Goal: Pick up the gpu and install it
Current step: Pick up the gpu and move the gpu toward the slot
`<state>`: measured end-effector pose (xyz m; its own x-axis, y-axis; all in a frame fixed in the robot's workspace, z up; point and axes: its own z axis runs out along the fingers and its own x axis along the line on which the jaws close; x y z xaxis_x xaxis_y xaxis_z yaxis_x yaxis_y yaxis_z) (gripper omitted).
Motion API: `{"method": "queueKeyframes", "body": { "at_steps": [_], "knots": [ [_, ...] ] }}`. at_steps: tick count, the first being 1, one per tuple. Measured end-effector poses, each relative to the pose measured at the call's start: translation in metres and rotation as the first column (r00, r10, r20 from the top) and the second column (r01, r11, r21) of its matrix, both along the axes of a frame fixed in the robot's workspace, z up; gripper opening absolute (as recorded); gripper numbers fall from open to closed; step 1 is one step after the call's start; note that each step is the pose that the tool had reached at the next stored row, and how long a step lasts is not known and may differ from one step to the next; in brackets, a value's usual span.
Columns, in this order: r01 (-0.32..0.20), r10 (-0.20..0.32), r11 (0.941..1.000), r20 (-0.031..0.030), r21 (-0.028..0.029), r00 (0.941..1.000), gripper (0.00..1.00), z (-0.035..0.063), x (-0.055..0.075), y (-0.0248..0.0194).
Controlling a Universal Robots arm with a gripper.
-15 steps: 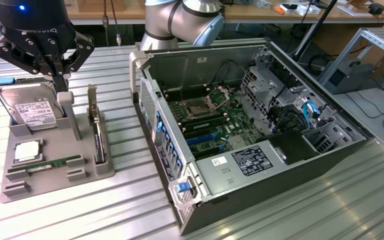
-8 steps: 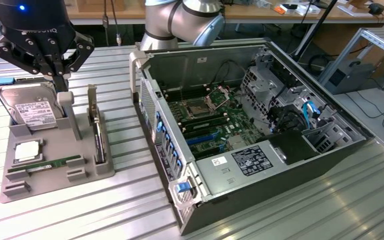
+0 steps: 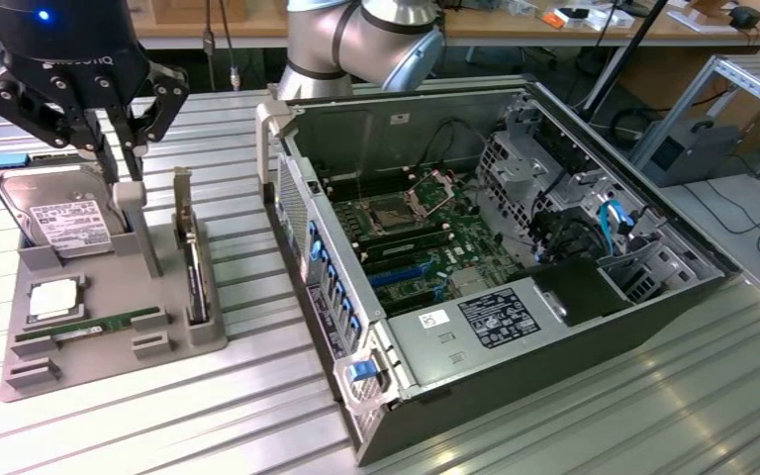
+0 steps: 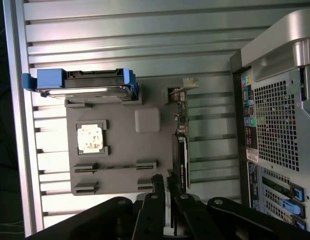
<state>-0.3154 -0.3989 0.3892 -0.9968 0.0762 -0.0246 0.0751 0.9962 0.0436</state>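
the gripper [image 3: 116, 150] hangs above the grey holder tray [image 3: 103, 366], fingers parted only a little, holding nothing. the gpu [image 3: 195, 259] stands on edge, untouched, in the slot on the tray's right side in the exterior view, nearest the open computer case [image 3: 394, 119]. the gap looks too narrow to straddle the card: a finger could land on its top edge and tip or jam it. the hard drive [image 3: 56, 213], near on the left, could be clipped.

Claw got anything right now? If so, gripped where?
Nothing held. The claw hangs empty above the tray, jaws slightly apart; the gpu stands on edge in its tray slot, clear of the claw.
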Motion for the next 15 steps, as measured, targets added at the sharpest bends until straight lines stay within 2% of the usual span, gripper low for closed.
{"method": "queueKeyframes", "body": {
  "at_steps": [1,2,6,15],
  "knots": [
    [0.0,0.0,1.0,0.0,0.0,1.0,0.24,0.0,0.0,0.0],
    [0.0,0.0,1.0,0.0,0.0,1.0,0.36,0.0,0.0,0.0],
    [0.0,0.0,1.0,0.0,0.0,1.0,0.36,-0.0003,0.0,0.0],
    [0.0,0.0,1.0,0.0,0.0,1.0,0.36,-0.0099,0.0018,0.0]
  ]
}}
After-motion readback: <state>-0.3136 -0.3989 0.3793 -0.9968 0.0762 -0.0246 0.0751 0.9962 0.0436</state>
